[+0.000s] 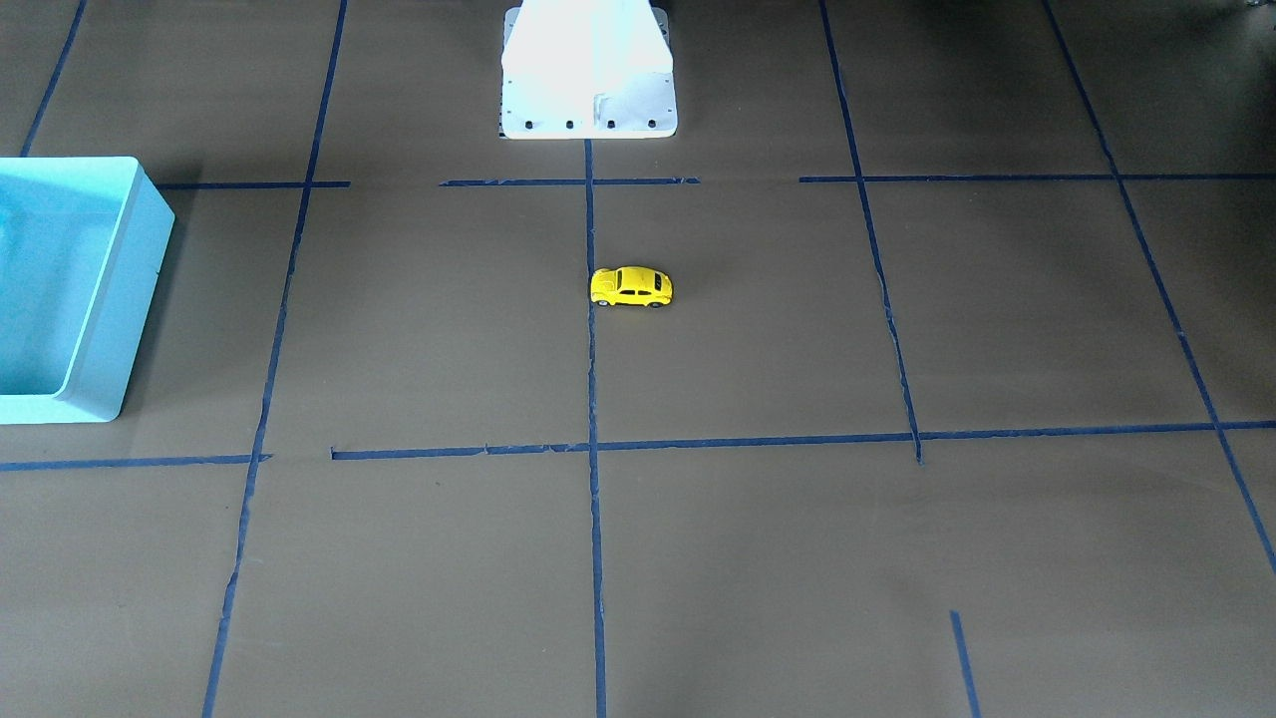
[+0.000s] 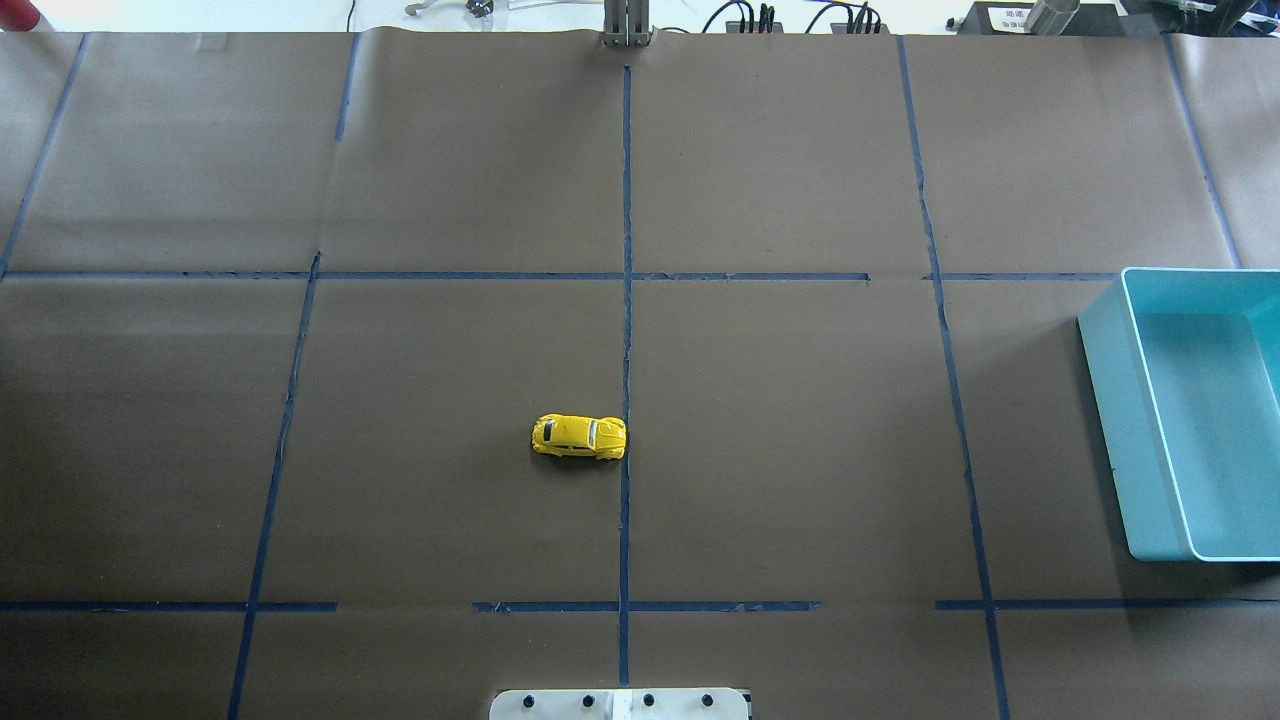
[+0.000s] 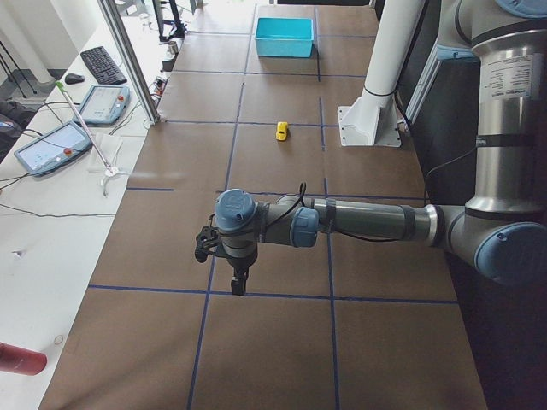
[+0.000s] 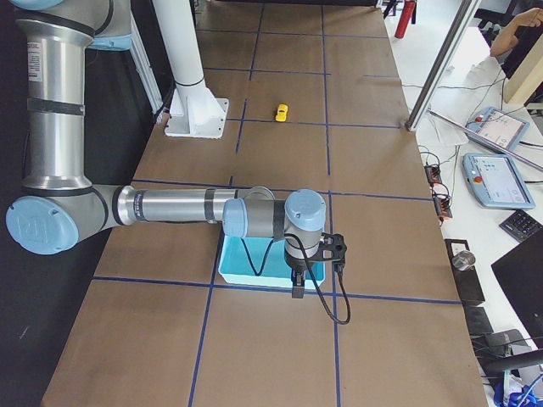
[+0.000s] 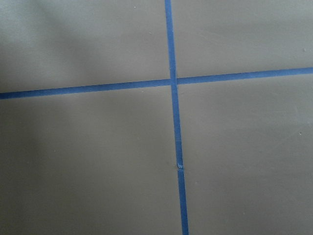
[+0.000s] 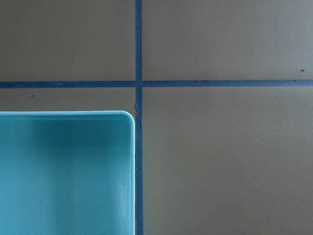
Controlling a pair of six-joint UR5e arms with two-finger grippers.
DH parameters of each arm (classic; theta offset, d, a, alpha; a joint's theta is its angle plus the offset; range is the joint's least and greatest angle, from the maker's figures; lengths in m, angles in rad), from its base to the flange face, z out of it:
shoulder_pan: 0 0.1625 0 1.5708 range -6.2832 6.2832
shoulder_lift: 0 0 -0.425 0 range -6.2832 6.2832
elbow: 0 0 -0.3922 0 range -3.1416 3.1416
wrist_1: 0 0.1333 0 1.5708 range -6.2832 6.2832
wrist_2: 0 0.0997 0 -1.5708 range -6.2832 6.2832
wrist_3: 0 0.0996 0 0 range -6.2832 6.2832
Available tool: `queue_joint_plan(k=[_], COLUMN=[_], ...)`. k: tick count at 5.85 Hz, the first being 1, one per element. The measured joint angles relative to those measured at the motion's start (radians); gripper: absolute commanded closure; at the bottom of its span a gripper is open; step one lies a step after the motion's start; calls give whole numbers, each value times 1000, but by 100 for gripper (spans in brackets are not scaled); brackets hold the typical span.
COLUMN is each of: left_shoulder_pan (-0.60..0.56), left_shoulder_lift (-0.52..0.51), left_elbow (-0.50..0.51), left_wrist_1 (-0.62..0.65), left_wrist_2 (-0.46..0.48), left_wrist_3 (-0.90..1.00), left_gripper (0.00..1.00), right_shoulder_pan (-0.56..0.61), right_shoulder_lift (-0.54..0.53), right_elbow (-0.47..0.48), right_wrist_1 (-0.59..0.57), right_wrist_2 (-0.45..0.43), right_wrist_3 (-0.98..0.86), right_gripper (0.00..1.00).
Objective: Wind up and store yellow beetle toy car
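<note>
Table (image 2: pixel 800 450) holds yellow beetle toy car (image 2: pixel 579 437), far from left gripper (image 3: pixel 238 286).

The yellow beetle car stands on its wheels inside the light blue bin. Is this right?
No. The yellow beetle car stands on its wheels on the brown table, beside the centre tape line, outside the light blue bin; the overhead view shows it.

A brown-papered table (image 2: pixel 800 450) gridded with blue tape (image 2: pixel 627 250) stands beside a white bench (image 3: pixel 34 282) carrying two tablets (image 3: pixel 49 145).
</note>
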Motion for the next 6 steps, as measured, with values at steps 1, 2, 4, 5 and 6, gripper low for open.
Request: queue_joint_plan(k=[1, 2, 4, 5, 6], left_shoulder_pan=[38, 98, 300, 409, 504], left_shoulder_lift=[0, -2, -116, -188, -269], left_elbow=[-27, -81, -157, -163, -162], left_wrist_1=[-1, -2, -3, -4, -4], left_wrist_2=[-17, -33, -36, -33, -31], left_wrist_3=[-1, 0, -3, -4, -3], left_gripper=[0, 0, 0, 0, 0], right_shoulder_pan=[0, 0, 1, 0, 0], right_shoulder_lift=[0, 0, 0, 1, 1], right_elbow=[0, 0, 0, 0, 0], right_wrist_1=[1, 1, 1, 1, 1], right_wrist_2=[0, 0, 1, 1, 2], right_wrist_3=[0, 0, 0, 0, 0], right_gripper=[0, 0, 0, 0, 0])
